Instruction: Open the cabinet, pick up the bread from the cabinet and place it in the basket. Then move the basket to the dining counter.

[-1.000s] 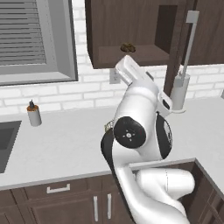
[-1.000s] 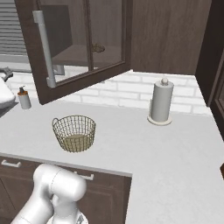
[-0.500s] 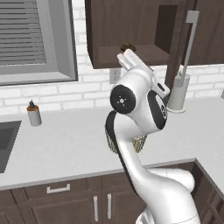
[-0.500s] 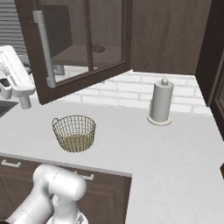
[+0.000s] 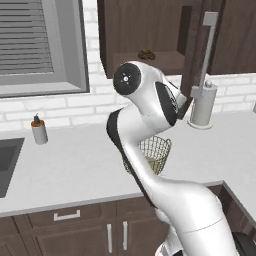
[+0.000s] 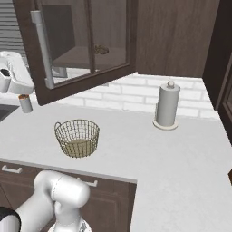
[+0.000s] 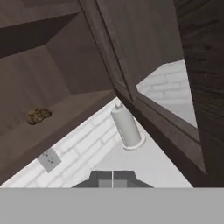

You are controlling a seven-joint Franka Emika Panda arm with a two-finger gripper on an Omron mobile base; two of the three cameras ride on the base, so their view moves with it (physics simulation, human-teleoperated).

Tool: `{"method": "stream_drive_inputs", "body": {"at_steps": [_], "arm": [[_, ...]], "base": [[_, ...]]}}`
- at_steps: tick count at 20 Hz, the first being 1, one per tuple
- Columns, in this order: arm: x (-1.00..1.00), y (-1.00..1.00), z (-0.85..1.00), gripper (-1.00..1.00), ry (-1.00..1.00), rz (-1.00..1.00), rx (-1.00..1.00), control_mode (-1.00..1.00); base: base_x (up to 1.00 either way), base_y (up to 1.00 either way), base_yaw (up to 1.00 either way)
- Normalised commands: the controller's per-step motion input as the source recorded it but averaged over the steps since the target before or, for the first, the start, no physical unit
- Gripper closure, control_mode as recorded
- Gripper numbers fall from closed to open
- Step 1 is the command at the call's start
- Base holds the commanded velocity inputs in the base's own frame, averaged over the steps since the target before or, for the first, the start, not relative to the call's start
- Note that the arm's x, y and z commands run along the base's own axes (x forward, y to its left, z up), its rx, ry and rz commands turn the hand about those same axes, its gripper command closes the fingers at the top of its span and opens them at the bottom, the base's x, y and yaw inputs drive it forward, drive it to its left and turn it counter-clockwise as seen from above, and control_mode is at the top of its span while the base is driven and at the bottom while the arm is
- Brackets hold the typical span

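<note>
The cabinet [image 5: 150, 30] stands with its glass door [image 6: 86, 45] swung wide open. The bread [image 5: 146, 53] lies on the cabinet's lower shelf, a small golden-brown lump that also shows through the glass [image 6: 100, 49] and at the left of the hand view [image 7: 38, 115]. On the worktop below sits the empty wire basket [image 5: 156, 151] [image 6: 77, 137]. My gripper [image 7: 113, 178] is shut on nothing, raised below and in front of the open cabinet, apart from the bread. The dining counter is out of view.
A paper towel roll [image 6: 166, 105] [image 5: 202, 105] stands on the white worktop [image 6: 172, 158] near the wall. A small bottle [image 5: 38, 130] and the sink [image 5: 7, 160] are to the left. The open door's edge and handle [image 5: 207, 45] hang close beside my arm.
My arm has risen and swung the hand up and round toward the open cabinet. The gripper stays shut. The door has swung slightly; bread and basket have not moved.
</note>
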Motion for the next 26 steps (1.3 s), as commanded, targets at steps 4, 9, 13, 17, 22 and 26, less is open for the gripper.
{"method": "stream_drive_inputs", "body": {"at_steps": [4, 9, 13, 17, 22, 26], "arm": [[-0.03, -0.92, -0.15, 1.00, 0.03, 0.00, 0.05, -1.00], [-0.30, -1.00, -0.15, 1.00, -0.09, 0.00, 0.10, -1.00], [-0.12, -1.00, -0.11, 1.00, -0.08, 0.00, 0.13, -1.00], [0.00, -1.00, 0.00, 1.00, -0.02, 0.00, 0.16, -1.00], [-0.01, -1.00, 0.00, 1.00, -0.02, 0.00, 0.16, -1.00], [0.00, -1.00, 0.00, 1.00, -0.04, 0.00, 0.12, -1.00]], "base": [[0.00, 0.00, 0.00], [0.00, 0.00, 0.00], [0.00, 0.00, 0.00], [0.00, 0.00, 0.00], [0.00, 0.00, 0.00], [0.00, 0.00, 0.00]]}}
